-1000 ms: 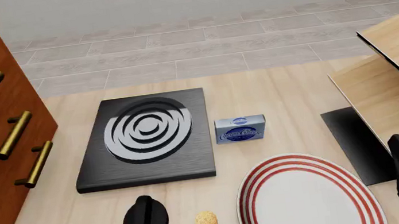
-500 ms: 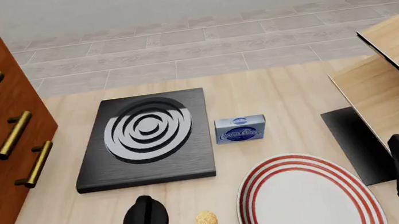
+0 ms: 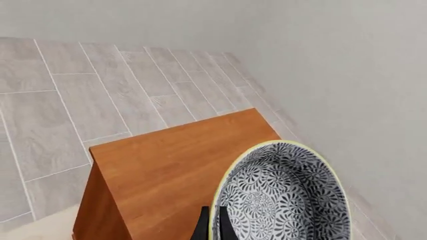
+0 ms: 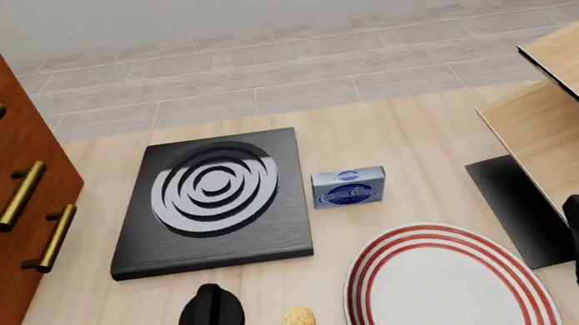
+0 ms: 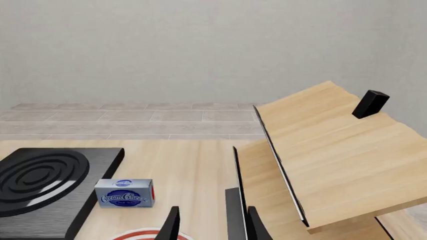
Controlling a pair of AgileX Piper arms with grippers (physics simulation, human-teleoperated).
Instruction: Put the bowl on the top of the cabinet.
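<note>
Holding the bowl (image 3: 281, 196) by its rim in the clenched left gripper (image 3: 212, 226), hovering above the cabinet (image 3: 175, 170) top. Lifting apparently done; lowering and releasing remaining. Far right of the cabinet, idling the right gripper (image 5: 210, 225), parted and gripping nothing.

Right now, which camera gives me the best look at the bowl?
The left wrist view: the bowl fills its lower part, pinched at the rim by the left end effector, above the cabinet top. The front and right wrist views show no bowl.
</note>
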